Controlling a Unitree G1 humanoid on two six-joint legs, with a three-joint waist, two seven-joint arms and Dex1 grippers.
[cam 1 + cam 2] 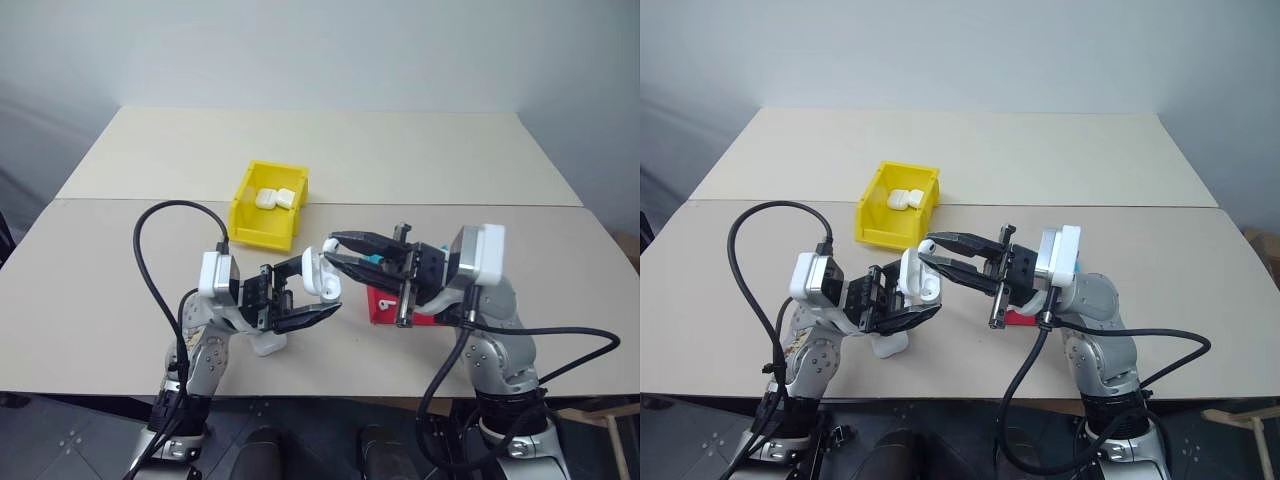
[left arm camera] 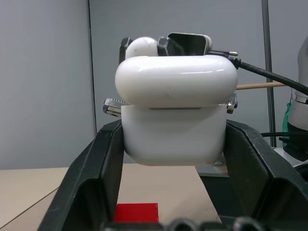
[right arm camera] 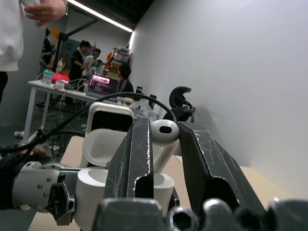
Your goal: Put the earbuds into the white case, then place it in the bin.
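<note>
My left gripper (image 1: 315,292) is shut on the white case (image 1: 322,272), held up above the table; its black fingers (image 2: 103,168) clamp the case (image 2: 175,110) on both sides. In the right wrist view the case's lid (image 3: 110,122) stands open. My right gripper (image 1: 332,248) is shut on one of the earbuds (image 3: 163,134), its tips right at the top of the case, the stem pointing down toward the opening. The yellow bin (image 1: 262,230) sits on the table just beyond the left gripper.
Two white cases (image 1: 275,198) lie inside the bin. Another white case (image 1: 268,345) rests on the table below my left gripper. A red tray (image 1: 385,305) lies under my right arm. People stand at a far table (image 3: 72,82).
</note>
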